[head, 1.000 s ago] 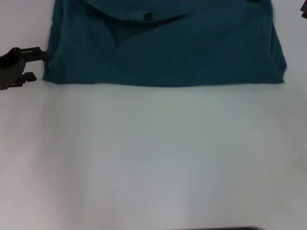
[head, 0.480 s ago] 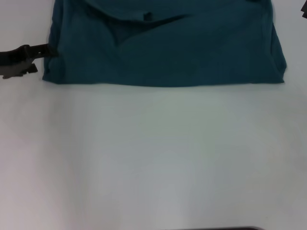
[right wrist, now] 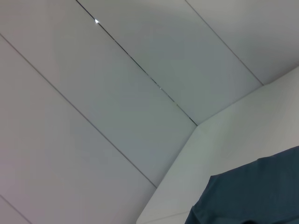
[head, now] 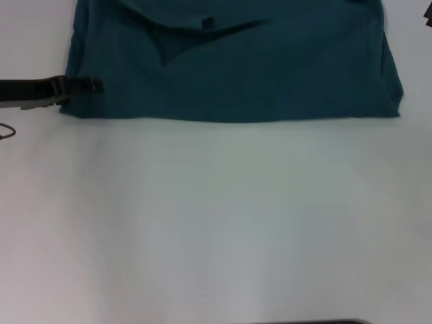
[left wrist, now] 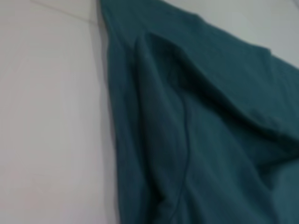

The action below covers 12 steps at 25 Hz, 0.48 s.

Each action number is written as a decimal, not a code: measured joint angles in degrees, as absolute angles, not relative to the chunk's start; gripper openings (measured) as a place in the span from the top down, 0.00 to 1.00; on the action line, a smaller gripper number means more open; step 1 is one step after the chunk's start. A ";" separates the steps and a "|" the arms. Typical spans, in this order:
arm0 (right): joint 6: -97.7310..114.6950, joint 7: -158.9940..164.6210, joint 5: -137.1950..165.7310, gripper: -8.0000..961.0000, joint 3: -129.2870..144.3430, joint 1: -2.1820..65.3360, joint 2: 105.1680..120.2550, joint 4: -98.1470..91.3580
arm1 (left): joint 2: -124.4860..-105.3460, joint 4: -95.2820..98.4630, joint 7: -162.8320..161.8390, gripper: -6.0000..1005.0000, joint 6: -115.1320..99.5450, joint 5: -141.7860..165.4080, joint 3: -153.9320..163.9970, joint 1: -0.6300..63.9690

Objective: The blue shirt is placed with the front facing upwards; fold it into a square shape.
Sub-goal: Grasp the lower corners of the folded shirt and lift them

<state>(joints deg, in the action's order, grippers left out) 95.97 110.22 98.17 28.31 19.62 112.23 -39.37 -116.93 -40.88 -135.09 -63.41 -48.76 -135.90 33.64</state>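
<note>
A corner of the blue shirt (right wrist: pixel 252 196) shows at the frame's edge, lying on the white table (right wrist: pixel 243 140). Beyond the table's edge stretches a pale panelled surface (right wrist: pixel 93 93), crossed by thin dark seams. No claw is visible here.

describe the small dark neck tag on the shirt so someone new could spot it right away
On the white table, the blue shirt lies along the far edge. Near its top, left of centre, sits the small dark neck tag, just above a V-shaped crease. It is a near-black patch on the plain teal cloth.
</note>
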 joint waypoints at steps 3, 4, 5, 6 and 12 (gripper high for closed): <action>95.97 110.21 98.44 0.16 28.31 19.60 112.23 -39.37 | -117.31 -40.53 -135.00 0.06 -62.38 -47.36 -135.79 34.21; 95.97 110.21 98.64 0.16 28.24 19.60 112.23 -39.37 | -117.40 -40.53 -134.98 0.06 -62.09 -47.24 -135.70 34.32; 95.97 110.20 98.76 0.16 28.20 19.59 112.23 -39.37 | -117.46 -40.52 -134.96 0.06 -61.87 -47.23 -135.55 34.38; 95.97 110.18 98.83 0.16 28.17 19.57 112.23 -39.37 | -117.52 -40.53 -134.95 0.06 -61.66 -47.22 -135.41 34.45; 95.97 110.12 98.93 0.16 28.13 19.42 112.23 -39.37 | -117.65 -40.53 -135.08 0.06 -61.17 -47.19 -133.18 35.00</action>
